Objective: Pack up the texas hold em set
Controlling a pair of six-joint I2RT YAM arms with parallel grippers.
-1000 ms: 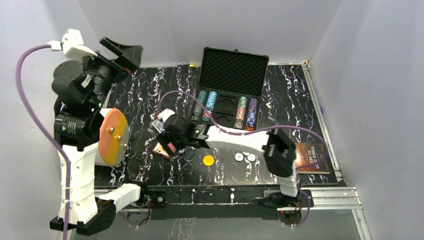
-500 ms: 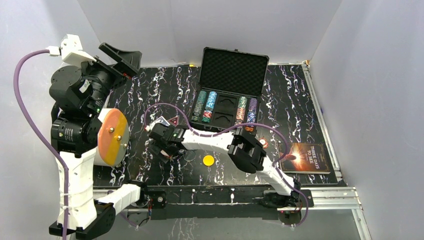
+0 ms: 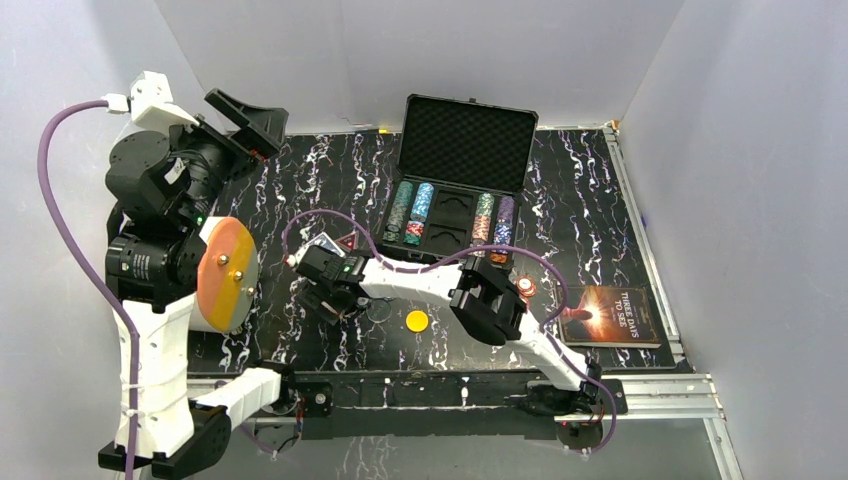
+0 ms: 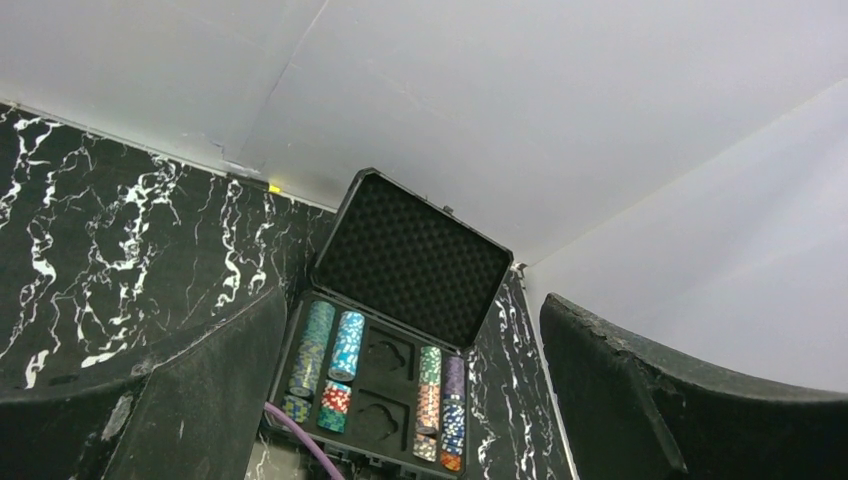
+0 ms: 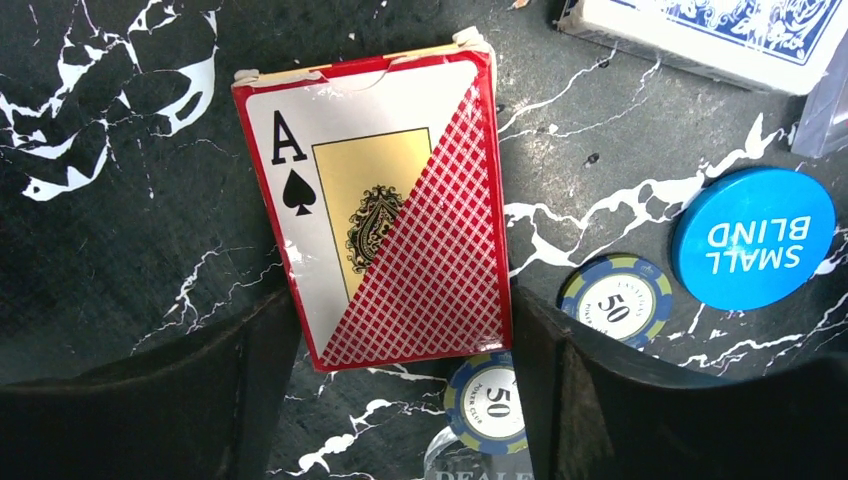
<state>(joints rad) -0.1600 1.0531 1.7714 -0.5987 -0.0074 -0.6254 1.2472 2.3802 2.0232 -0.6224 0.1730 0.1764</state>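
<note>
1. Right pincer [image 5: 395,340]: jaws closed on the red card deck [image 5: 380,210], deck gripped
2. Deck is held tilted off the table [image 5: 100,230], near-left of the open case [image 3: 466,143]
3. Advice: stay closed squarely on the long edges; keep clear of the chip [image 5: 487,400] at the near corner
4. Long axis runs between the fingers, slightly tilted; ace side up, flap end away from the wrist

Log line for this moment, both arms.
left gripper: open, raised, holding nothing | right gripper: closed, holding red deck | case: lid open, chips inside
</note>
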